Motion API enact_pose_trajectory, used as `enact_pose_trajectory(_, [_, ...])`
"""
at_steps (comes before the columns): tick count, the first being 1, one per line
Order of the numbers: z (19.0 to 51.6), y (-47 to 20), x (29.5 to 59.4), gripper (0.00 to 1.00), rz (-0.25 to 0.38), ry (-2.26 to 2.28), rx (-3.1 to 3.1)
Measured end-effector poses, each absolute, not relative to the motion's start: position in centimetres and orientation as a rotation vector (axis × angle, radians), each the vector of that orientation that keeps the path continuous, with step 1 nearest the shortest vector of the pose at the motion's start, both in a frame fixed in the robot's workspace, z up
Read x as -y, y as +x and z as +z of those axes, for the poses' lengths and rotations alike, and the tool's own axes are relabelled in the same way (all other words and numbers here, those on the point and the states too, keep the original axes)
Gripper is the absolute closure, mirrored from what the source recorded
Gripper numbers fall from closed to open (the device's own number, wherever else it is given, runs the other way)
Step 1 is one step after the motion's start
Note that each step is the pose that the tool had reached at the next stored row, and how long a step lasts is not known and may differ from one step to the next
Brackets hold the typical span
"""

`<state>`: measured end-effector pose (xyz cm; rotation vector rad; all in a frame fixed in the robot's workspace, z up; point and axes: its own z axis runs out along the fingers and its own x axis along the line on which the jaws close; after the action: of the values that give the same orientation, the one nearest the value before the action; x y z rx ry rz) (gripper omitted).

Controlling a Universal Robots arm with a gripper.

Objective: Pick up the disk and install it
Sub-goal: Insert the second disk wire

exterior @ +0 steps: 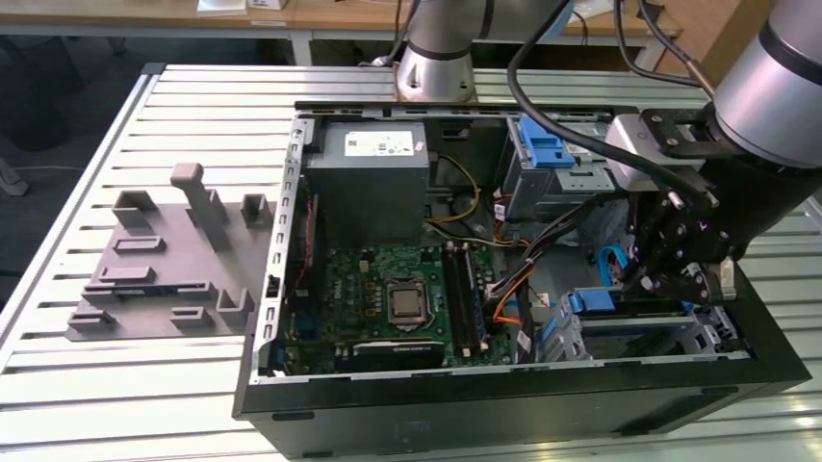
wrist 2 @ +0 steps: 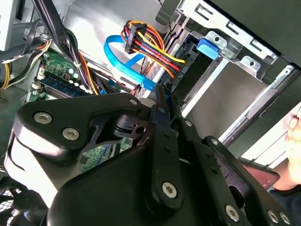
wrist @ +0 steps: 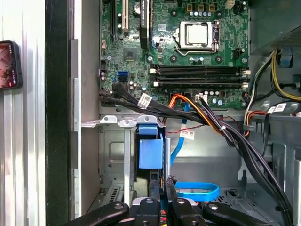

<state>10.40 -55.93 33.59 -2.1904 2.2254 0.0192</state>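
While closed, tool (wrist: 161, 200) grips disk (wrist: 150, 153) (upright)

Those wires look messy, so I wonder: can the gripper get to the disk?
Probably yes. The gripper sits right at the disk in the bay and seems to pinch its blue frame. The wires run across beside the bay, not between the two.

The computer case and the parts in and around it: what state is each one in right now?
Computer case: side open, insides exposed.
Disk: standing on edge in the drive bay.
Tool: closed on the disk's edge.
Processor socket: bare, no cooler.
Blue flat cable: loose, curled.
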Motion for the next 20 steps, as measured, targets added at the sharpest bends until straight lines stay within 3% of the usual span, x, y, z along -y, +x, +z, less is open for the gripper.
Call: enact_pose_trajectory(20, [33.37,10.61,56.12,0.84,0.020,-2.190,-2.225])
